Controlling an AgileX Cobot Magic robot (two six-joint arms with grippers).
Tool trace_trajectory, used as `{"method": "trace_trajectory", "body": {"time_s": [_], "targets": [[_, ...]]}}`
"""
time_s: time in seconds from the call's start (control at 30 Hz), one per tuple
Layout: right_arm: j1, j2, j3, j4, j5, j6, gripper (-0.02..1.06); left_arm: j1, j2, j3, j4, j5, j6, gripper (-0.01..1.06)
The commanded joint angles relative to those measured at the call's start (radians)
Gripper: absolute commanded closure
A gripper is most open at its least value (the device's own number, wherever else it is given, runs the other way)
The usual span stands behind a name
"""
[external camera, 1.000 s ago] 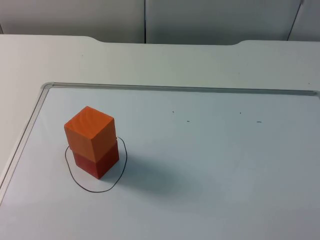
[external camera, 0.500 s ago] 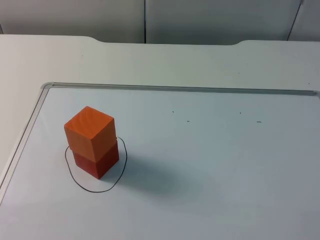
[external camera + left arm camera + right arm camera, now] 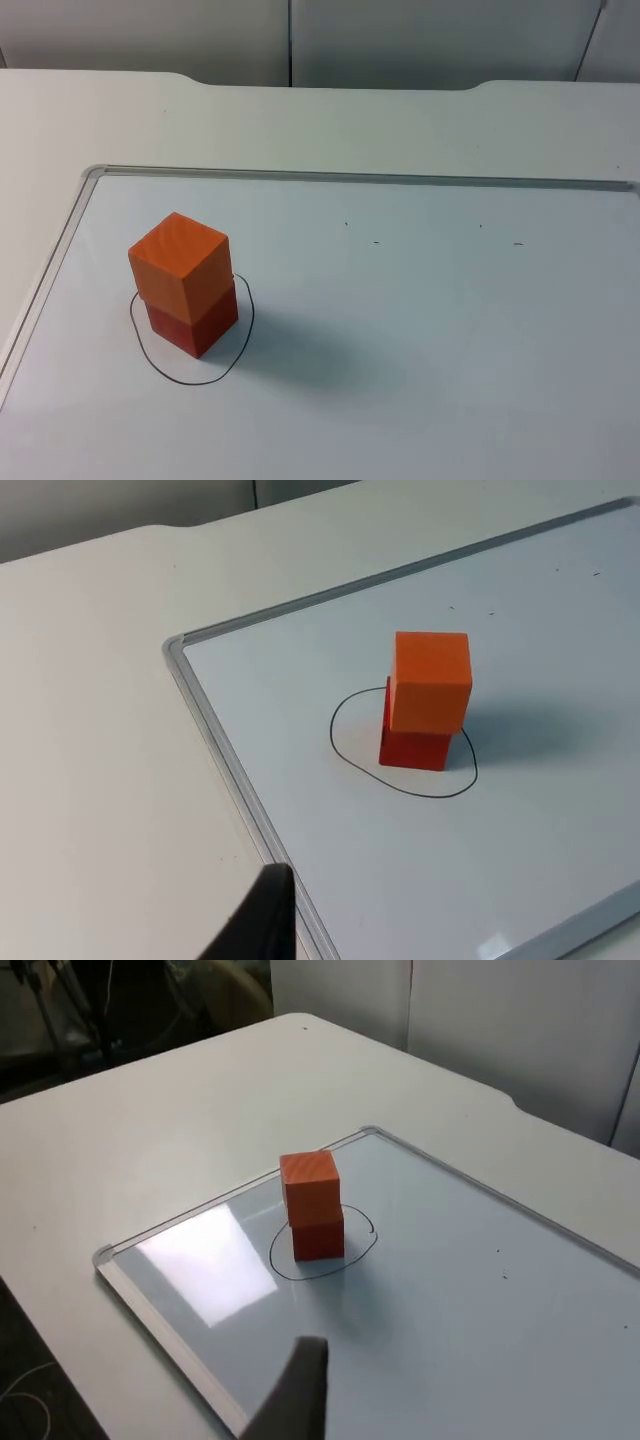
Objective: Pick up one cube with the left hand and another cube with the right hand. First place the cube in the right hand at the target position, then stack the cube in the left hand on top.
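- Nothing has shifted over the last second: the orange cube (image 3: 178, 262) sits on the red cube (image 3: 192, 320) as before, the pair standing inside the drawn circle (image 3: 190, 372) at the near left of the whiteboard (image 3: 420, 300).
- That stillness suggests the stack is finished and both arms are waiting, drawn back.
- The left gripper (image 3: 258, 925) hangs near the board's left frame, well apart from the stack; whether it is open or closed cannot be told.
- The right gripper (image 3: 295, 1395) likewise; its state cannot be told.
- The left wrist view shows the orange cube slightly offset over the red one.
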Motion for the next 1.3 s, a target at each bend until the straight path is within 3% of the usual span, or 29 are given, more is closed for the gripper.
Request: {"method": "trace_trajectory", "body": {"time_s": [0.0, 0.2, 0.27, 0.43, 0.53, 0.67, 1.07, 1.27], "targets": [[0.003, -0.003, 0.016, 0.0, 0.01, -0.004, 0.18, 0.002, -0.004, 0.006, 0.003, -0.013, -0.017, 0.0], [0.003, -0.003, 0.094, 0.088, -0.129, 0.001, 0.18, 0.002, -0.004, 0.006, 0.003, -0.013, -0.017, 0.0], [0.003, -0.003, 0.094, 0.095, -0.128, -0.001, 0.18, 0.002, -0.004, 0.006, 0.001, -0.013, -0.017, 0.0], [0.003, -0.003, 0.056, 0.101, -0.038, -0.019, 0.18, 0.002, -0.004, 0.006, 0.001, -0.013, -0.017, 0.0], [0.003, -0.008, 0.019, 0.103, 0.094, -0.027, 0.18, 0.002, -0.004, 0.006, 0.001, -0.013, -0.017, 0.0], [0.003, -0.05, 0.048, 0.103, 0.161, -0.018, 0.18, 0.002, -0.004, 0.006, 0.001, -0.013, -0.017, 0.0], [0.009, -0.05, 0.06, 0.068, 0.142, 0.046, 0.18, 0.002, -0.004, 0.006, -0.004, -0.013, -0.011, 0.0], [0.009, -0.05, 0.06, 0.079, 0.142, 0.027, 0.18, 0.002, -0.004, 0.006, -0.004, -0.013, -0.011, 0.0]]}}
